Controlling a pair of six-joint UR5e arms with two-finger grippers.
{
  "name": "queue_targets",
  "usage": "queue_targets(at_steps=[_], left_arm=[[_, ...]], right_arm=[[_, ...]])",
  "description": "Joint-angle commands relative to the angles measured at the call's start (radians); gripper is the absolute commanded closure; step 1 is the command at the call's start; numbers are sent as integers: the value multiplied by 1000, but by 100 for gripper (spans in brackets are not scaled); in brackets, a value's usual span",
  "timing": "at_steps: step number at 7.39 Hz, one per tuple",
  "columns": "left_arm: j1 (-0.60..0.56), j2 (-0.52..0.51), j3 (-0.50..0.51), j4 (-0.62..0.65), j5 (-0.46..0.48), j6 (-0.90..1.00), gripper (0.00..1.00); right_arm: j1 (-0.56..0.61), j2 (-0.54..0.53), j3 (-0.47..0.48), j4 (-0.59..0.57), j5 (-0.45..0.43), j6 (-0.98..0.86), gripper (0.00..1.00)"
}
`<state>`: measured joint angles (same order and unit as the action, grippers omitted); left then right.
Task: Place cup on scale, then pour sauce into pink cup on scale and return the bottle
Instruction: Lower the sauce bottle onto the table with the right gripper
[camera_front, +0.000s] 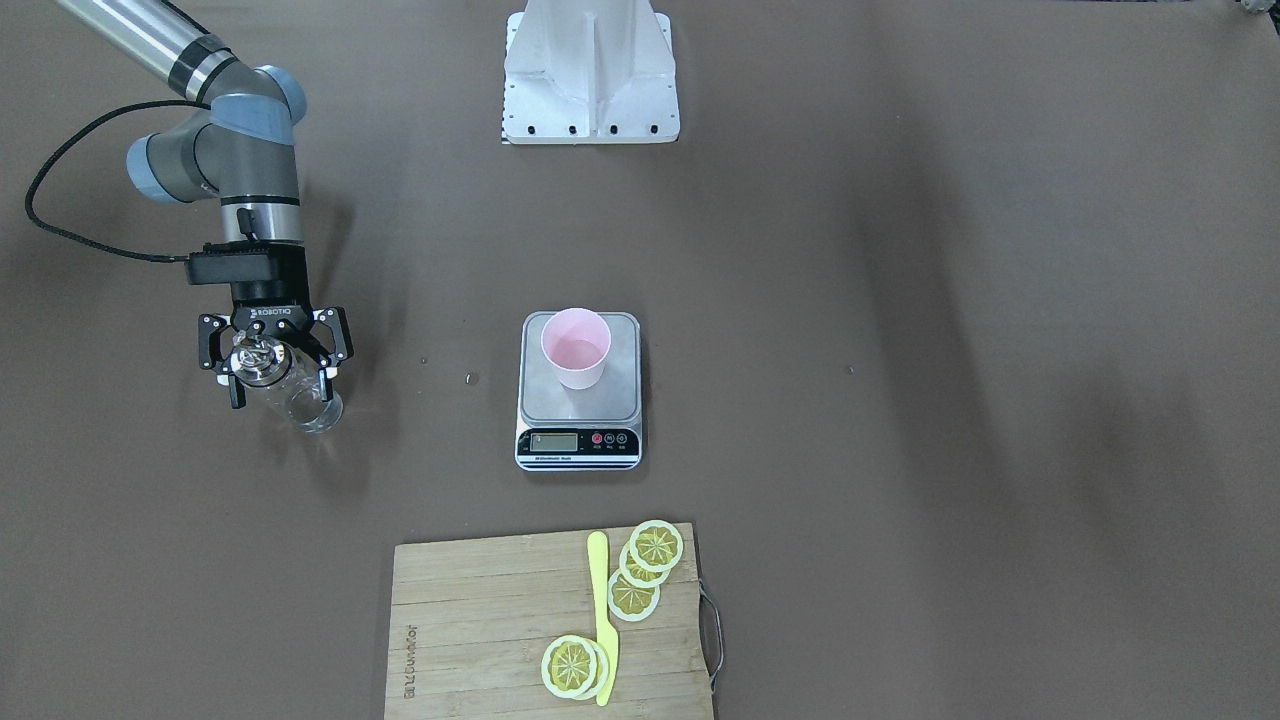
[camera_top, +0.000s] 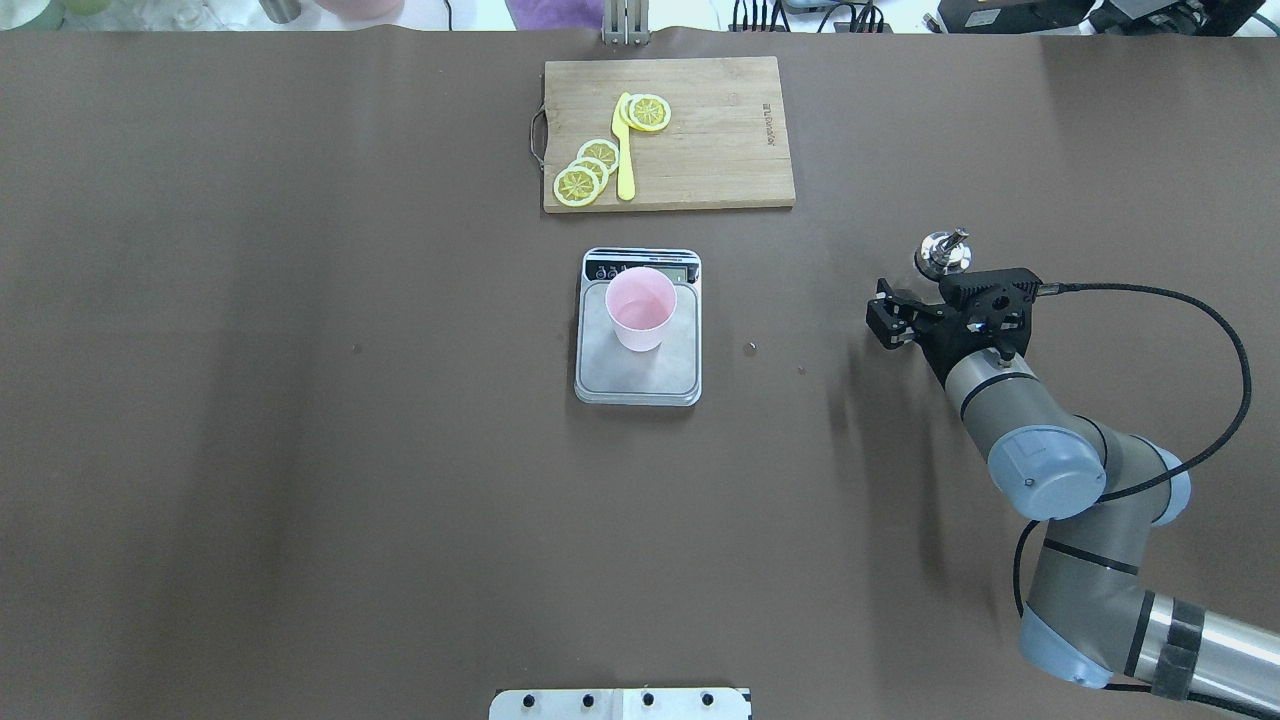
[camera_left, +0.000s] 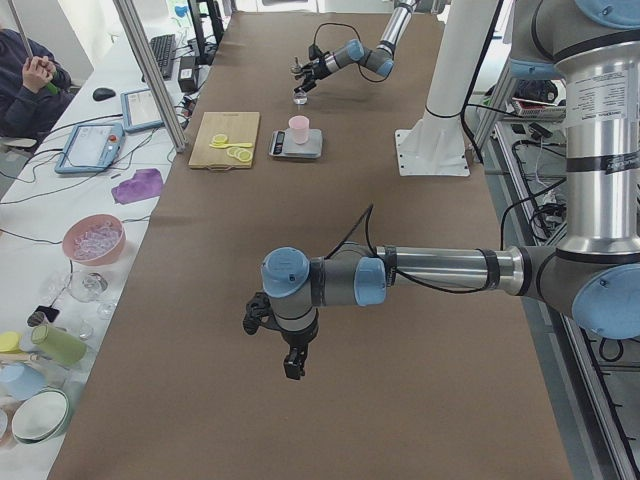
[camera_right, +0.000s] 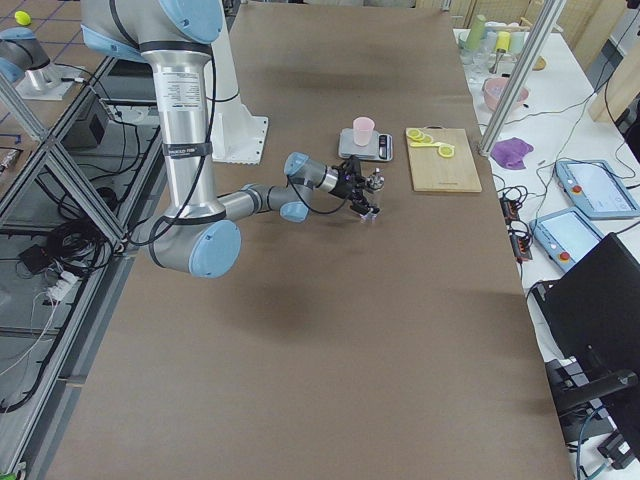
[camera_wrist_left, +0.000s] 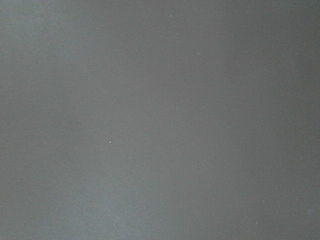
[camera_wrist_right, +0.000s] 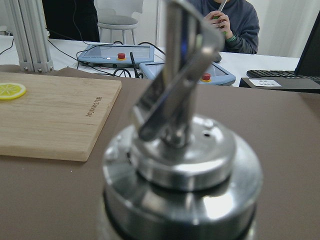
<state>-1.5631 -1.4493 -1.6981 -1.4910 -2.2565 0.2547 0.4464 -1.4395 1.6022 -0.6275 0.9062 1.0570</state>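
The pink cup (camera_front: 576, 347) stands upright on the steel platform of the scale (camera_front: 580, 440) at the table's middle; both also show in the overhead view, the cup (camera_top: 640, 305) on the scale (camera_top: 640, 380). The clear glass bottle (camera_front: 300, 395) stands on the table to the robot's right, and its metal spout fills the right wrist view (camera_wrist_right: 180, 165). My right gripper (camera_front: 283, 380) is around the bottle with its fingers spread wide, open. My left gripper (camera_left: 287, 358) shows only in the exterior left view, low over bare table; I cannot tell its state.
A wooden cutting board (camera_front: 480, 620) with lemon slices (camera_front: 655, 546) and a yellow knife (camera_front: 602, 620) lies beyond the scale at the far edge. The white robot base (camera_front: 590, 70) stands at the near edge. An operator (camera_wrist_right: 230, 22) sits past the far edge.
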Motion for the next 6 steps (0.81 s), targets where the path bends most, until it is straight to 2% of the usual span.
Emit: queue_targets(at_steps=[1, 3, 6], left_arm=[[0, 0, 0, 0, 0, 0, 1], [0, 0, 3, 0, 0, 0, 1], [0, -3, 6, 0, 0, 0, 1]], right_arm=[[0, 2, -1, 0, -3, 0, 0], [-2, 7, 1, 2, -4, 1, 0], [-34, 2, 13, 2, -58, 24, 0]])
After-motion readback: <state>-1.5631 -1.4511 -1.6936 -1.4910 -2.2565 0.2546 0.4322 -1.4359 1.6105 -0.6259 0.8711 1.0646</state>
